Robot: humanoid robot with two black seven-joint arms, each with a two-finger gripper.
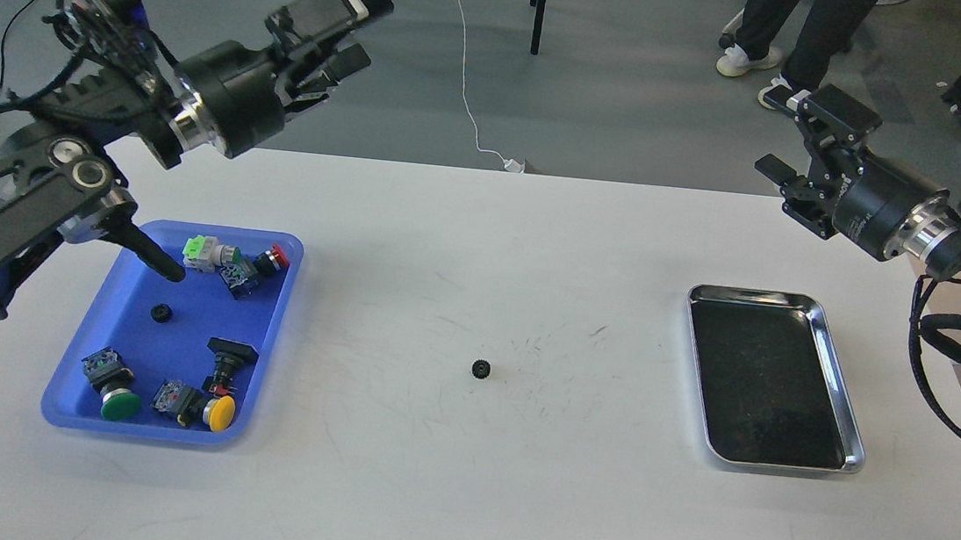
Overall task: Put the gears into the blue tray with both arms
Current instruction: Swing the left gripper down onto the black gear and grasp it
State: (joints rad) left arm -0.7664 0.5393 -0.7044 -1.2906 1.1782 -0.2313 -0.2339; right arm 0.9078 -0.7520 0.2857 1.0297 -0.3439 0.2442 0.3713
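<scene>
One small black gear lies on the white table near its middle, apart from both grippers. A second gear rests inside the blue tray at the left, among several coloured push-buttons. My left gripper hangs high above the table's back left, beyond the tray, its fingers spread open and empty. At the far right my right gripper is raised over the table's back edge, open, with nothing between its fingers.
A shiny silver tray with a dark bottom sits at the right, holding nothing. Push-buttons with green, yellow and red caps fill the blue tray. A person's legs stand beyond the table.
</scene>
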